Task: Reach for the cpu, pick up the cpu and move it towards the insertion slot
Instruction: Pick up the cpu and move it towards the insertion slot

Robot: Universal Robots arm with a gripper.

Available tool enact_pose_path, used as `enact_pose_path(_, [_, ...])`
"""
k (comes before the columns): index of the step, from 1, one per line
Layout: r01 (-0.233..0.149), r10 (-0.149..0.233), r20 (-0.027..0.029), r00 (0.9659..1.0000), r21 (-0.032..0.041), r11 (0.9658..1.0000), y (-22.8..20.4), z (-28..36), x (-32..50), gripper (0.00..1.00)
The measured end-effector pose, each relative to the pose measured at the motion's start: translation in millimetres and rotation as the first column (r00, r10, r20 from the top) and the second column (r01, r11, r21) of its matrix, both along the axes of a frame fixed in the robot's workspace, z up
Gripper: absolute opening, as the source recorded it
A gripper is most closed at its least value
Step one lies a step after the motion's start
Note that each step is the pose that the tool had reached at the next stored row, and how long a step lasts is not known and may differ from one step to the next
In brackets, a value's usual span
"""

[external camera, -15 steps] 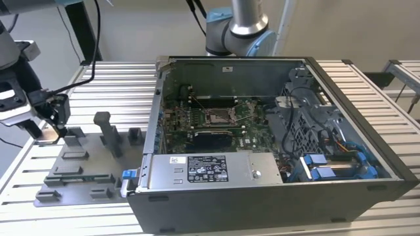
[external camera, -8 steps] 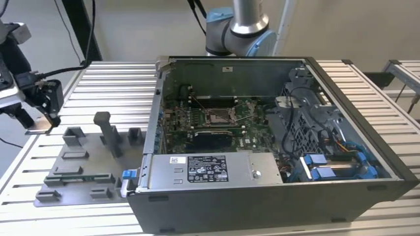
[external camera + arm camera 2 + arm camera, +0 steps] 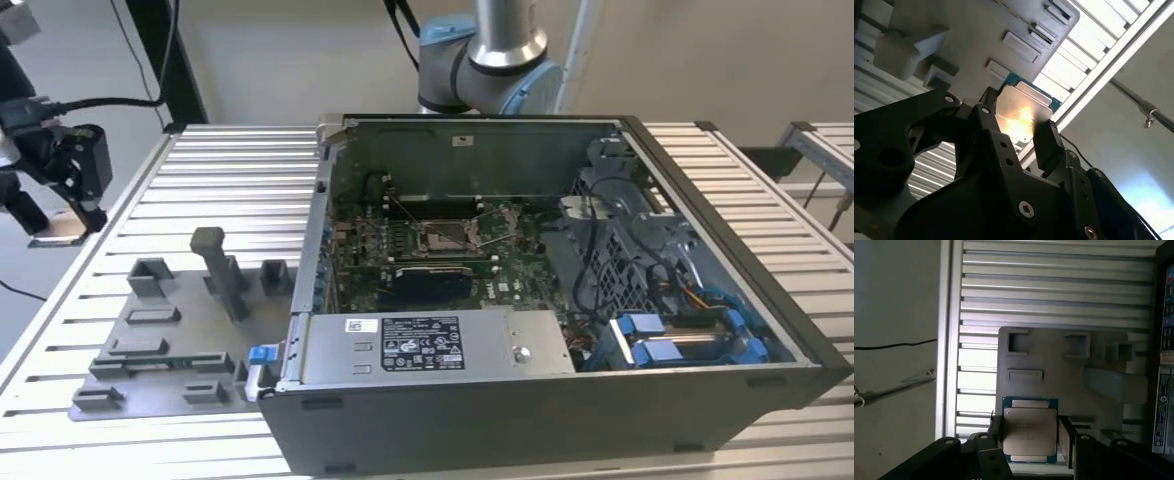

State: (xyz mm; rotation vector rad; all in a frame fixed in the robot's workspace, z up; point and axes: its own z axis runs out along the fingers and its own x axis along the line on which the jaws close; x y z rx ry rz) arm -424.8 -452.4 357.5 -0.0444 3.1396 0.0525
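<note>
The hand point(image 3: 1030, 436) grips the cpu point(image 3: 1030, 429) by two opposite edges, apart from the grey fixture plate point(image 3: 1064, 375). The white label point(image 3: 420, 343) on the computer case point(image 3: 534, 430) is too small to read.

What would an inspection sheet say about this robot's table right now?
Surface: slatted metal table, open computer case standing on it.
Job's things: cpu gripped between the fingers; insertion slot inside the case.
Clutter: grey fixture plate with blocks.
Grippers: gripper shut on the cpu, at the exterior view's left, apart from the case.
Cables: black cable near the gripper; wires inside the case.
Surroundings: pale wall.
</note>
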Motion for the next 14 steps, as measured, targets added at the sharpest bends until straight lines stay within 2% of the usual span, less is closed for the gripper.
enact_pose_path(7, [0.0, 0.0, 0.0, 1.0, 0.0, 1.0, 0.0, 31.3, 0.0, 0.0])
enact_pose_path(14, [0.0, 0.0, 0.0, 1.0, 0.0, 1.0, 0.0, 54.6, 0.0, 0.0])
